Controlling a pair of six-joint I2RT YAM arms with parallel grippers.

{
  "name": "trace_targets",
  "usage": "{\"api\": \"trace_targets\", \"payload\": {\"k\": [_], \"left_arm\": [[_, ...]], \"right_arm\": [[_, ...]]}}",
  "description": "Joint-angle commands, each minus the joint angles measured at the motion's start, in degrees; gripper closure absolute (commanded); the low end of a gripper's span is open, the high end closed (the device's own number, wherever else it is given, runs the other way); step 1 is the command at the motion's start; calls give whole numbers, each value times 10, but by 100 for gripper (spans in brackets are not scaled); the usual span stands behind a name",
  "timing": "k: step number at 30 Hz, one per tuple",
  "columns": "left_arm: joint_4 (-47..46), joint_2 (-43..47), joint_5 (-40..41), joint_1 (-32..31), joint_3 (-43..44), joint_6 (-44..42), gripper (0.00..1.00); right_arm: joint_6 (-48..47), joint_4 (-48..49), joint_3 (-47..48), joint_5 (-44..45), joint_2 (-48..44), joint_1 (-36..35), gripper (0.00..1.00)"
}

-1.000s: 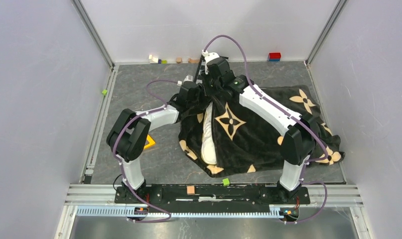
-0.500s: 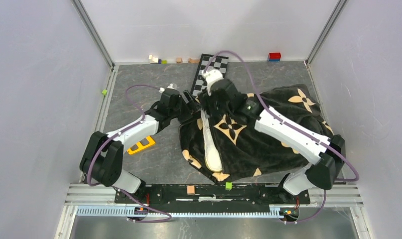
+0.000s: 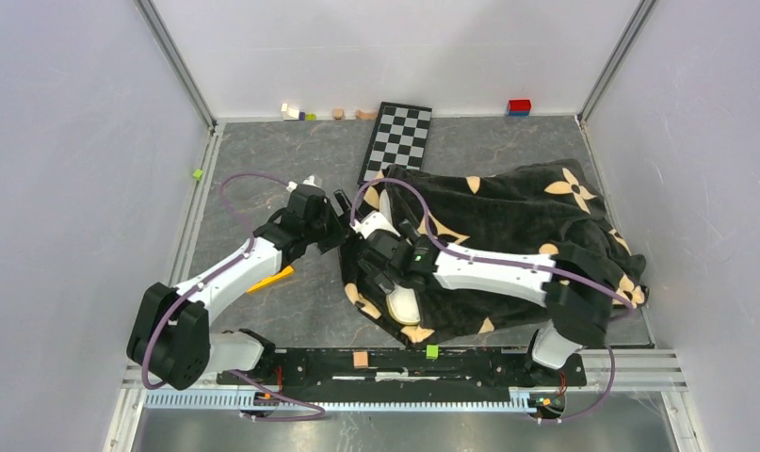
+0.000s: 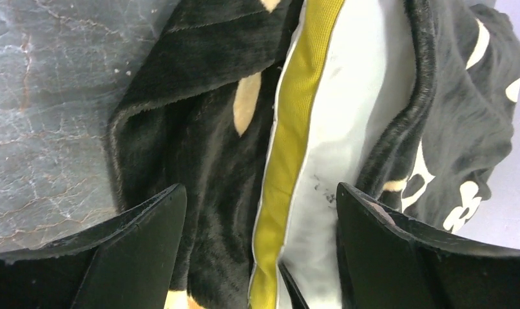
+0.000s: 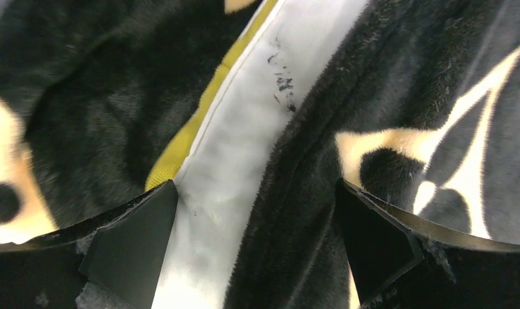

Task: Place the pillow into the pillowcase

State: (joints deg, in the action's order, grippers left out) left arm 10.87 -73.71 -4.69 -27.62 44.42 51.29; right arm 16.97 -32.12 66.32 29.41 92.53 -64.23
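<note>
The black plush pillowcase (image 3: 508,212) with tan flower motifs lies crumpled across the middle and right of the table. The pillow (image 3: 406,306) sits mostly inside it; only a white strip shows at the case's left opening. In the left wrist view the pillow's white face (image 4: 347,96) and yellow band (image 4: 302,96) run between two folds of pillowcase (image 4: 199,129). My left gripper (image 4: 260,190) (image 3: 343,218) hangs open over that edge, holding nothing. My right gripper (image 5: 257,187) (image 3: 366,254) is also open just above the pillow (image 5: 244,141) and the case's hem (image 5: 386,84).
A black-and-white checkered board (image 3: 396,141) lies at the back, touching the case's far edge. An orange piece (image 3: 272,279) sits under my left arm. Small blocks (image 3: 296,113) and a red one (image 3: 519,106) line the back wall. Two blocks (image 3: 361,359) rest on the front rail.
Both grippers have opened and let go of the case's opening. Both arms swung nearer, the right one also down; the case has dropped flat and the checkered board is uncovered.
</note>
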Motion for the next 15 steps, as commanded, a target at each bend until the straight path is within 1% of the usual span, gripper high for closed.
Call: {"api": "trace_targets", "payload": {"k": [1, 2, 3, 4, 5, 6, 8, 9, 12, 15], "left_arm": [[8, 26, 7, -1, -12, -35, 9], [8, 26, 4, -1, -13, -36, 9], [11, 27, 1, -2, -13, -39, 9], [15, 28, 0, -2, -14, -41, 9], [15, 30, -2, -3, -16, -41, 9], [15, 33, -5, -5, -16, -41, 10], [14, 32, -5, -11, -12, -47, 12], [14, 29, -5, -16, -9, -49, 13], [14, 16, 0, -37, 11, -61, 18], [10, -11, 3, -55, 23, -55, 25]], "right_arm": [[6, 40, -17, 37, 72, 8, 2], [7, 38, -9, 35, 88, 14, 3], [11, 32, -4, 41, 94, 21, 16], [12, 32, -2, 42, 87, 30, 35], [13, 40, -5, 39, 66, 42, 58], [13, 55, -14, 28, 35, 55, 75], [7, 84, -28, -16, -23, 80, 94], [8, 95, -35, -41, -47, 91, 100], [15, 126, -54, -92, -116, 116, 100], [27, 134, -64, -97, -159, 127, 100]]}}
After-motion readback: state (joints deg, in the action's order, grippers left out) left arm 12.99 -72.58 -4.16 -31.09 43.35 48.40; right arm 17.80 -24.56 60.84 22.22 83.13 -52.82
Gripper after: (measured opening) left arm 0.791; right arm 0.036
